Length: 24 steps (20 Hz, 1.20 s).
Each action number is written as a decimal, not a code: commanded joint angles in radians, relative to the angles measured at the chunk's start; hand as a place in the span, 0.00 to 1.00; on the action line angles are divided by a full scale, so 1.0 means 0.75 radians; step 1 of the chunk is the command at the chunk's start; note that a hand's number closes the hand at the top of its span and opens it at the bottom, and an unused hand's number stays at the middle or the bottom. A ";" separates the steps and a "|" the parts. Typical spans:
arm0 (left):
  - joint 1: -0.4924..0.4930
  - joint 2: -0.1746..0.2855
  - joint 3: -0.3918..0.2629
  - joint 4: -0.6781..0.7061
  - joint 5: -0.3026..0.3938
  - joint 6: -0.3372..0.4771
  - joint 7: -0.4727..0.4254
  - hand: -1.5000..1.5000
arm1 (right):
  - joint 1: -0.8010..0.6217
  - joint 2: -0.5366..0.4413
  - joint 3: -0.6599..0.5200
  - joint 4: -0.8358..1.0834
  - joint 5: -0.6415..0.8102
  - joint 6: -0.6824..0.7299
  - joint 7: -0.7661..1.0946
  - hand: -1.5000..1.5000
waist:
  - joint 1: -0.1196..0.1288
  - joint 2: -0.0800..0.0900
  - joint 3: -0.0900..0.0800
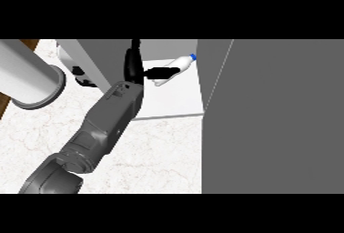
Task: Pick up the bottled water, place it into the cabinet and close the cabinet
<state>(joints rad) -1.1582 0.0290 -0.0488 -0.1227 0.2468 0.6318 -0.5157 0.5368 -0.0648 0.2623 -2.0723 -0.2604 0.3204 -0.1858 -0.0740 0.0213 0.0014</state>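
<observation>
One grey forearm (111, 119) crosses the marble counter (158, 157) from the lower left corner and reaches into the open cabinet (101, 57). Its black left hand (136, 68) is over the left edge of the cabinet's white floor (176, 102). Some fingers stand straight up along the cabinet's left wall, while others bend sideways across the lower half of the bottled water (179, 64), so the hand appears to have hold of it.

The bottle is tilted over the back of that floor, toward its right corner. Its blue cap (193, 57) points to the back right, and its base shows just below the dark fingers. I cannot tell whether it touches the floor or hangs just above it.

The cabinet door (275, 118) is swung wide open and fills the right side of the view. At the counter's back left corner stands a large pale cylinder (27, 75) on its flanged base.
</observation>
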 commanded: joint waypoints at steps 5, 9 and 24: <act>0.124 0.110 0.090 -0.132 0.080 -0.348 -0.213 0.00 | -0.009 0.026 0.005 0.027 0.042 -0.032 -0.033 0.00 | 0.059 -0.012 -0.003; 0.138 0.038 0.106 -0.163 0.083 -0.367 -0.292 0.00 | 0.019 -0.003 0.004 -0.047 0.019 -0.030 0.007 0.00 | 0.063 -0.017 -0.003; 0.410 -0.017 -0.085 -0.557 0.196 -0.510 -0.227 0.00 | 0.144 -0.027 0.004 -0.122 0.018 -0.047 0.000 0.00 | 0.150 -0.058 -0.002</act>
<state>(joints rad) -0.9744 -0.0002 -0.1367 -0.4484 0.3524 0.2844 -0.6940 0.6031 -0.0605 0.2673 -2.1393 -0.2390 0.2653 -0.1787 -0.0004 -0.0018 0.0044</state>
